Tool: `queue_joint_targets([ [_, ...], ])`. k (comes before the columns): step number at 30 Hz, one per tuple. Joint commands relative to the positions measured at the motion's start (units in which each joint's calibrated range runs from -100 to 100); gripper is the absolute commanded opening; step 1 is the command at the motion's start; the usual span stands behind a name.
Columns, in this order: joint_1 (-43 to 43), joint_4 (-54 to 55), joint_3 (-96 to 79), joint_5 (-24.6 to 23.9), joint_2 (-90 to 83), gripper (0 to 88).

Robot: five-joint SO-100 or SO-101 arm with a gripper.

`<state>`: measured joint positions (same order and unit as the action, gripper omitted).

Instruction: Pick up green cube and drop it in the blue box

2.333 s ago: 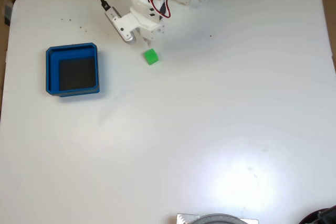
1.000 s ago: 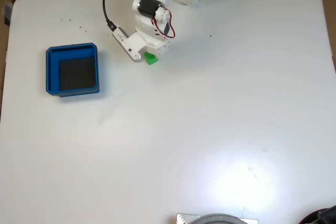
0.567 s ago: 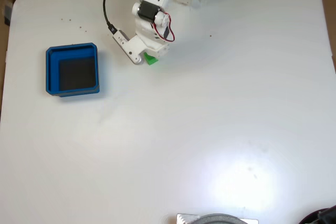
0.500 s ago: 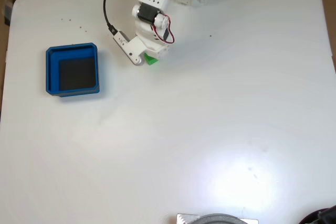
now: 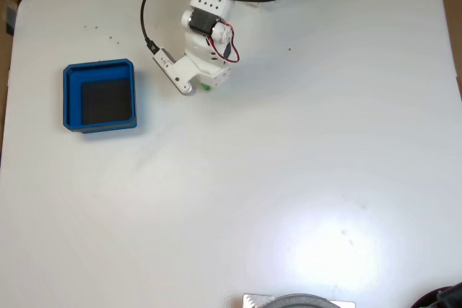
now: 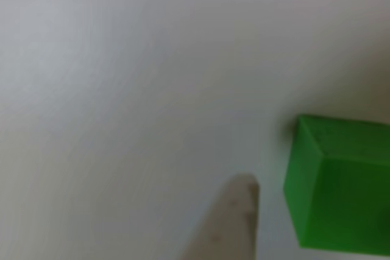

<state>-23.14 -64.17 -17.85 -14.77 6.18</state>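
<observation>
White and almost bare, the desk [image 5: 303, 178] carried the whole scene, with the arm reaching in from its far edge in the fixed view. The gripper [image 5: 204, 84] hung low over the green cube [image 5: 206, 86], which sat on the desk near the far edge, left of centre, and was nearly covered by the white wrist housing, so that just a sliver of green showed. In the other view the green cube [image 6: 338, 187] lay flat on the surface at the lower right, and one pale fingertip [image 6: 228, 226] rose from the bottom edge just beside its left face, with a thin strip of desk between them, so not touching on that side. The second finger could not be seen, but the jaws stood partly open; nothing showed them clamped on anything. The blue box [image 5: 99, 96] rested well apart from the cube, toward the left edge of the desk, its dark floor holding nothing. By my judgement the task was at the grasping step: the approach looked complete, while the closing on the cube, the lift, the carry across to the box and the release were not yet done.
</observation>
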Motion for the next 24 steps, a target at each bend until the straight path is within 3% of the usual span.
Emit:
queue_joint_targets([
  [1,0.1,0.9,3.8,-0.1,0.8,28.0],
  [24,0.2,1.1,3.8,0.0,2.7,28.0],
])
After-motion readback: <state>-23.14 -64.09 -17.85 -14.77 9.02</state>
